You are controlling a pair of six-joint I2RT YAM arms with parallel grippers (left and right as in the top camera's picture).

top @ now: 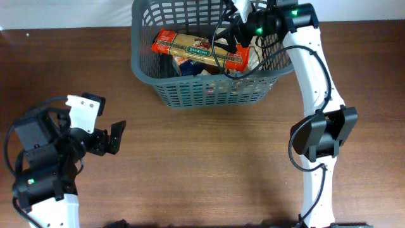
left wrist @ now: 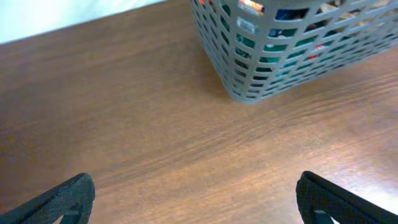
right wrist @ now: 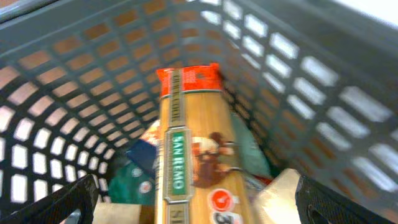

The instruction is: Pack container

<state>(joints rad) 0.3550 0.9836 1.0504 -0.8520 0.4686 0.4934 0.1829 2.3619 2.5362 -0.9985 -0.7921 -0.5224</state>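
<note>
here the container is sitting at the far middle of the wooden table, close to its back edge. it is showing as a big dark grey plastic basket with rounded corners and walls cut into a lattice of slots. a long orange-and-tan pasta packet lettered "san remo" is lying across the top of other packets inside, among them a teal one half hidden beneath it. the right gripper is hanging inside the basket just above the pasta packet, its jaws standing wide apart and clamping nothing. the left gripper is hovering over bare wood at the near left, well apart from the basket, its fingers likewise spread wide.
</note>
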